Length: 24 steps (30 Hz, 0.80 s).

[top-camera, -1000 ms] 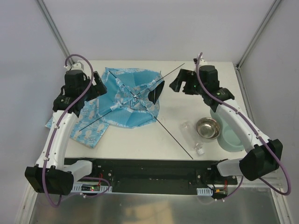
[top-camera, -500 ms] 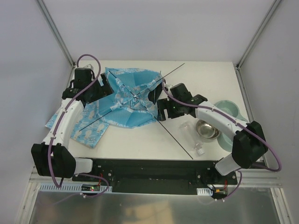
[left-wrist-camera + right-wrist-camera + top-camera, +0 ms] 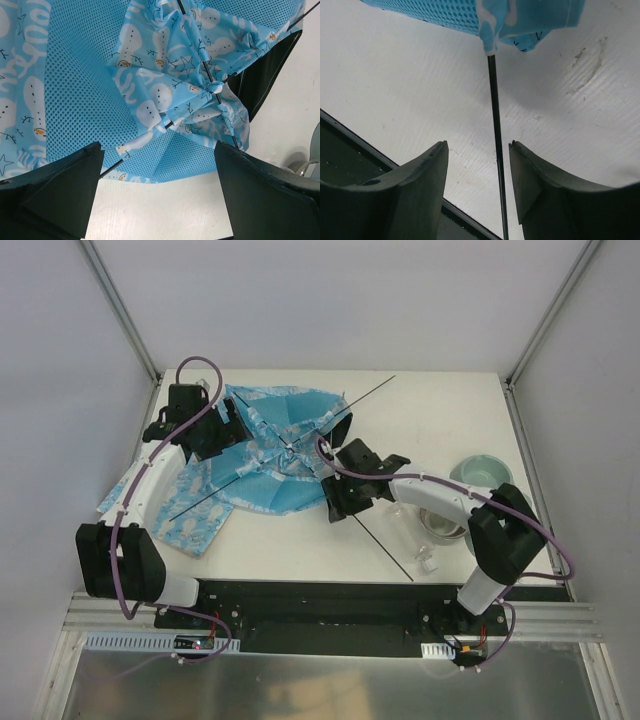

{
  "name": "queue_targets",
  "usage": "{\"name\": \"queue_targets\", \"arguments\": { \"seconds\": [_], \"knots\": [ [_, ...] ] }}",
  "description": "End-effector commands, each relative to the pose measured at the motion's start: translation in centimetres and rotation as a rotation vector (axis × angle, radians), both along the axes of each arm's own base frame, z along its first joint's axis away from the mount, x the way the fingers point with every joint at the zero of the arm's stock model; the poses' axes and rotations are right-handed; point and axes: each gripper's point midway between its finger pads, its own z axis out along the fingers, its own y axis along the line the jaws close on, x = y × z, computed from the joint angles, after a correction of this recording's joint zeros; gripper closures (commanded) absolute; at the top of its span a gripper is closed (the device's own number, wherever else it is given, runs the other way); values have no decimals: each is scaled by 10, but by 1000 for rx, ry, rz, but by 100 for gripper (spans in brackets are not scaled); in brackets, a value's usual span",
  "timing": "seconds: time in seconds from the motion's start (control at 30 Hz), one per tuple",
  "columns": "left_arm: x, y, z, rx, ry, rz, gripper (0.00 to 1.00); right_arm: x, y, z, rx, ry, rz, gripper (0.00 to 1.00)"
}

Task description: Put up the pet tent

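In the overhead view the pet tent [image 3: 275, 455] lies slumped and unraised on the far left part of the worktop [image 3: 440, 410], with its two black poles [image 3: 365, 522] crossing on top of the fabric. The left gripper [image 3: 228, 422] is at the tent's far left edge, over the cloth. The right gripper [image 3: 335, 505] sits low at the tent's near right corner, above the pole that runs on toward the near edge. Behind that gripper, along its arm, are a clear bottle [image 3: 412, 535], a steel bowl [image 3: 447, 525] and a pale green tub [image 3: 482, 475]. A flat printed mat [image 3: 190, 515] lies partly under the tent, on the near side of the left gripper.

From the left wrist, the left fingers [image 3: 55, 195] stand wide apart and hold nothing. Ahead of them are snowman-print fabric, blue mesh and the pole crossing, with bare worktop in the gap.

From the right wrist, the right fingers [image 3: 415, 190] are also apart. The thin pole runs through the gap, unclamped. Just ahead it enters the tent's hem.
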Motion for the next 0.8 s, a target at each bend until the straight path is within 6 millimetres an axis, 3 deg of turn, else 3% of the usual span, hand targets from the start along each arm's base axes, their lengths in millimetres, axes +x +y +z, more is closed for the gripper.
{"name": "queue_targets", "arguments": {
  "seconds": [0.0,0.1,0.33,0.5,0.77],
  "knots": [
    [16,-6,21,-42,-59,-8,4,9,18,1,35,-67,-16,47],
    [24,-6,22,-44,-57,2,4,11,24,-1,29,-98,-16,58],
    [64,-9,12,-150,24,180,7,11,36,-1,29,-138,-19,68],
    [99,-16,-20,-195,118,265,16,13,37,0,19,-162,-25,71],
    [143,-38,-50,-105,83,186,22,7,32,-2,0,-165,-30,74]
  ]
}}
